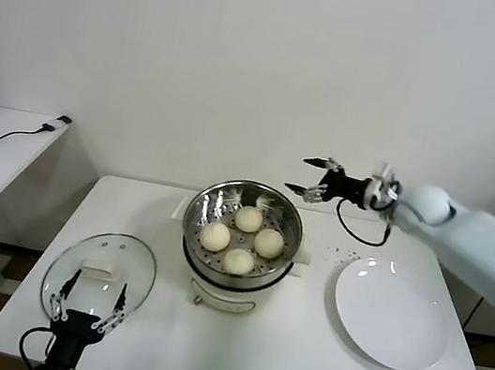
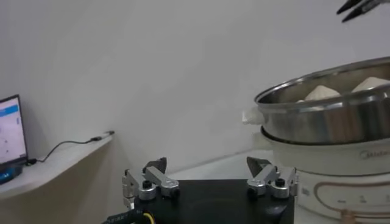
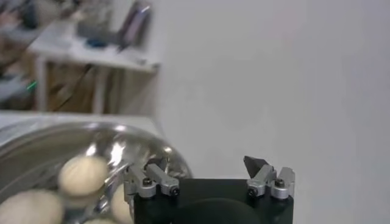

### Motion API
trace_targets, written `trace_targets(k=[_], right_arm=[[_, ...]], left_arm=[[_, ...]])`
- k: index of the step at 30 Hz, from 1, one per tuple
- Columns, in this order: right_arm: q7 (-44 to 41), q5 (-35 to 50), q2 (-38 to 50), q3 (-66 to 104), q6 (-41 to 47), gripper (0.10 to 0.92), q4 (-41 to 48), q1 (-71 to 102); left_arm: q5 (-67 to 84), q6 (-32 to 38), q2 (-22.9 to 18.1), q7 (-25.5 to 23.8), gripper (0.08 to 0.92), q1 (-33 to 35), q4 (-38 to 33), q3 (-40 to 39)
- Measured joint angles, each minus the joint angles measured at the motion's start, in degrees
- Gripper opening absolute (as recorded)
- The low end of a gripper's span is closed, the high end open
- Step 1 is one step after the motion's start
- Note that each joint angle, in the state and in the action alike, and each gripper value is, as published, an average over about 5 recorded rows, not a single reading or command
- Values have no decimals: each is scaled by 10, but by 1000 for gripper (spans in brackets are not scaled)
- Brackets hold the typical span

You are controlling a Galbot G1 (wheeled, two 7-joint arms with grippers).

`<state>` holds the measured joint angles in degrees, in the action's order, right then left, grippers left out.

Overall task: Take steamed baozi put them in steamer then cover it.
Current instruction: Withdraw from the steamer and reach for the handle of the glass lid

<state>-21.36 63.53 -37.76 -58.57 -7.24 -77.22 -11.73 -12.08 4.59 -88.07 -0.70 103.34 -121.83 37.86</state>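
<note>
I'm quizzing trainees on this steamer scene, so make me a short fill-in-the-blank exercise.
1. The round shiny steel steamer holds ____ off-white dough buns.
2. The round clear glass lid lies on the white table, by the open ____ gripper.
3. The flat white plate is ____.

Missing words: four; left; empty
</note>
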Motion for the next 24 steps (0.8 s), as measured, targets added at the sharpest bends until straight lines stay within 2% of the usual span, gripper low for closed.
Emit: trace_targets(k=[10,24], right_arm=[[88,-18,34,315,0,823,-73,283],[102,-82,-7,627,9,823,-99,592]], left_arm=[[-117,3,3,-5,823,-5,-7,25],[-532,72,14,13,823,-34,24,66]])
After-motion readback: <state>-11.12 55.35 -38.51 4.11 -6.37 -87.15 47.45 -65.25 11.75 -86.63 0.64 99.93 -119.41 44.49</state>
